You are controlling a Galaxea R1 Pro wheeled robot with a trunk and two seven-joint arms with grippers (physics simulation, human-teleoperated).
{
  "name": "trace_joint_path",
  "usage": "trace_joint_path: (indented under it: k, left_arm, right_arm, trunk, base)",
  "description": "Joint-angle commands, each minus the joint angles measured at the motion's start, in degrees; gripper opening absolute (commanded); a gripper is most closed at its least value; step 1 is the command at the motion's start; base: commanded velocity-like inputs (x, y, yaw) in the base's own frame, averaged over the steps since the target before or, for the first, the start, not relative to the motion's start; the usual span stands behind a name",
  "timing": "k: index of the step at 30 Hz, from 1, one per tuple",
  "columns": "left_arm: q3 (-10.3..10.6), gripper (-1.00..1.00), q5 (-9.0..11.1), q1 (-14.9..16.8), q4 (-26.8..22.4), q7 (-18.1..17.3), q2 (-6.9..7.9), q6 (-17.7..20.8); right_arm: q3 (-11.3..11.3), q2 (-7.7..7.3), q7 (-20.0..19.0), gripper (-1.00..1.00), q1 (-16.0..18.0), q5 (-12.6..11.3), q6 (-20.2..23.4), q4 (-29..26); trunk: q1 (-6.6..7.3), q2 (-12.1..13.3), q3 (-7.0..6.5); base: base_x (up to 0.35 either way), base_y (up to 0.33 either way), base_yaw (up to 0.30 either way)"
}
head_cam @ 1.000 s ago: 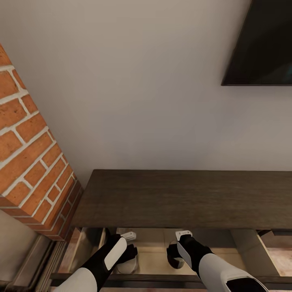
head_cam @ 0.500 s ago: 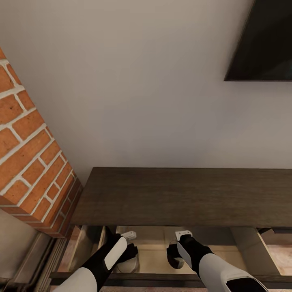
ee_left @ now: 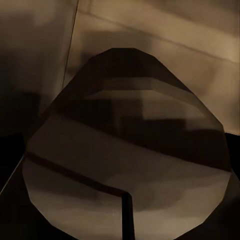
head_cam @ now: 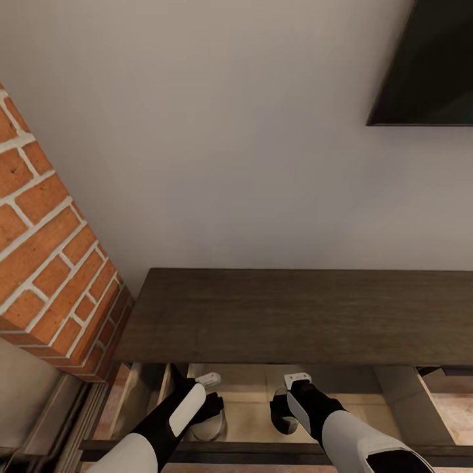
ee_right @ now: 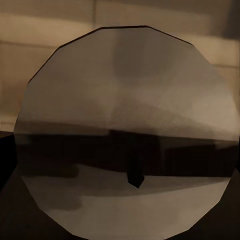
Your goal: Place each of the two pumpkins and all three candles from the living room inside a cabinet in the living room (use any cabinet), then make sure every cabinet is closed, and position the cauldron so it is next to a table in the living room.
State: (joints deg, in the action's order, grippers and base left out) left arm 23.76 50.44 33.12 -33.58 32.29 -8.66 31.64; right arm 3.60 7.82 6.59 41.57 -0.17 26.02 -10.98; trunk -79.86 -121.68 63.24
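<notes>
The dark-brown cabinet [head_cam: 295,315] stands against the wall with a drawer [head_cam: 249,404] pulled out below its top, pale inside. Both arms reach down into that drawer. My left gripper [head_cam: 209,415] is shut on a pale candle [head_cam: 207,429] that stands upright low in the drawer. In the left wrist view this candle [ee_left: 125,150] looms close, with its dark wick [ee_left: 127,215] showing. My right gripper [head_cam: 284,414] is shut on a second pale candle [head_cam: 288,424]. In the right wrist view that candle's round top [ee_right: 125,110] sits close, with a short wick [ee_right: 134,175]. The pumpkins and the cauldron are out of view.
A red brick column [head_cam: 46,263] juts out at the left, close to the cabinet's end. A dark screen [head_cam: 427,66] hangs on the wall at the upper right. The drawer's dark front rail [head_cam: 263,450] runs under my forearms. The floor shows at the right, past the drawer's side.
The whole picture has shifted slightly, so the camera moved. Both arms and the candles keep their places in the drawer.
</notes>
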Motion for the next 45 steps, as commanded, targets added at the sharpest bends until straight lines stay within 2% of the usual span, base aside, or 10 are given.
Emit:
trace_joint_path:
  k: [1, 18, 24, 45]
  left_arm:
    - [0.06, -1.0, -1.22, 0.03, 0.09, 0.25, 0.05, 0.16]
    - [-0.02, -1.0, -0.91, 2.82, 0.52, 0.41, -0.06, 0.26]
    - [-0.01, -1.0, -0.87, 2.87, 0.83, 0.41, -0.53, 0.27]
    - [-0.03, -1.0, -0.81, 2.88, 0.97, 0.41, -0.57, 0.3]
  right_arm:
    - [0.0, 0.0, 0.0, -1.0, 0.0, 0.0, 0.0, 0.0]
    - [0.0, 0.06, 0.17, -1.0, -0.08, 0.0, 0.08, 0.08]
    - [0.0, 0.07, 0.11, -1.0, -0.09, 0.0, 0.08, 0.08]
    - [0.0, 0.0, 0.0, -1.0, -0.09, 0.0, 0.08, 0.08]
  trunk:
    - [0.0, 0.0, 0.0]
    - [0.0, 0.0, 0.18]
    - [0.0, 0.0, 0.51]
    - [0.0, 0.0, 1.57]
  base:
    - [0.0, 0.0, 0.0]
    - [0.0, 0.0, 0.0]
    - [0.0, 0.0, 0.0]
    - [0.0, 0.0, 0.0]
